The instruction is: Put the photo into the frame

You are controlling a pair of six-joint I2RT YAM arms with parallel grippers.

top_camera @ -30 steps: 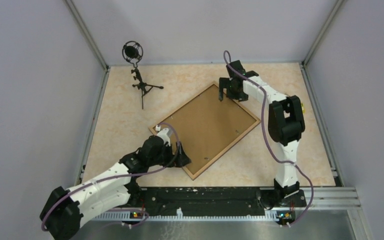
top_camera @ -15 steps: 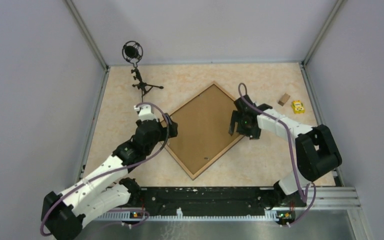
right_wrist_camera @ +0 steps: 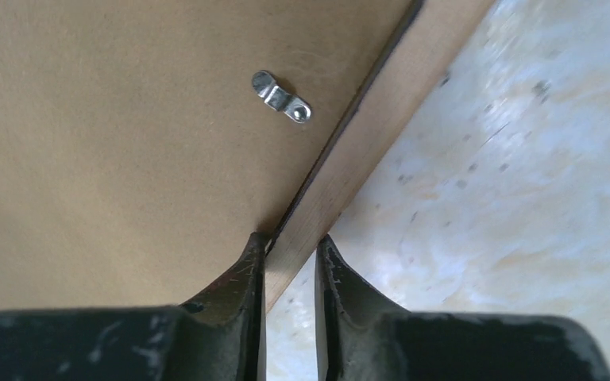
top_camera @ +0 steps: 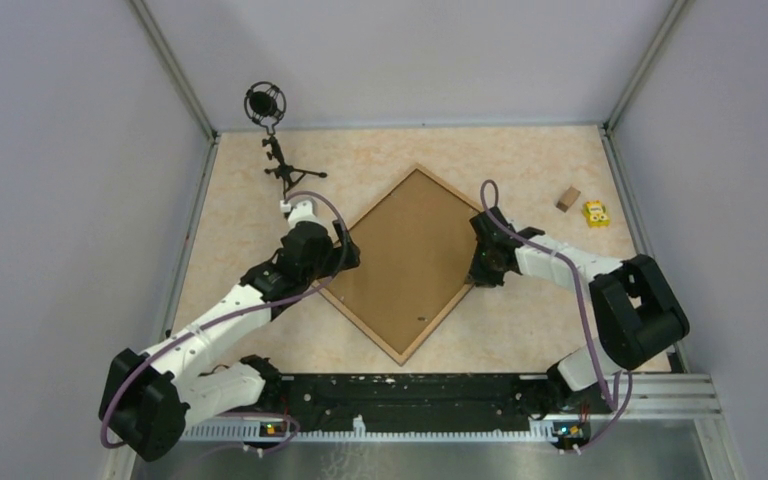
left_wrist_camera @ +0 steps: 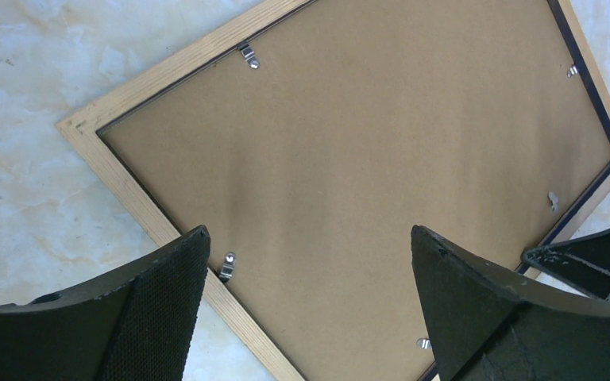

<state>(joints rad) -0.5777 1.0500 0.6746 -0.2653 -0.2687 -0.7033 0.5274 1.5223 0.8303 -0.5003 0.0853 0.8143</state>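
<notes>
Pinching the frame (right_wrist_camera: 381, 135) by its right rail, mid counter (top_camera: 240, 200).
Lies flat, back up, turned corner-on like a diamond, showing brown backing board (top_camera: 405, 255) and a metal clip (right_wrist_camera: 282, 97) just beside the grip. Clamps right fingers (right_wrist_camera: 246, 274) narrowly on either side of the light wood rail; holds left fingers (left_wrist_camera: 159, 302) spread wide above the left rail.
</notes>
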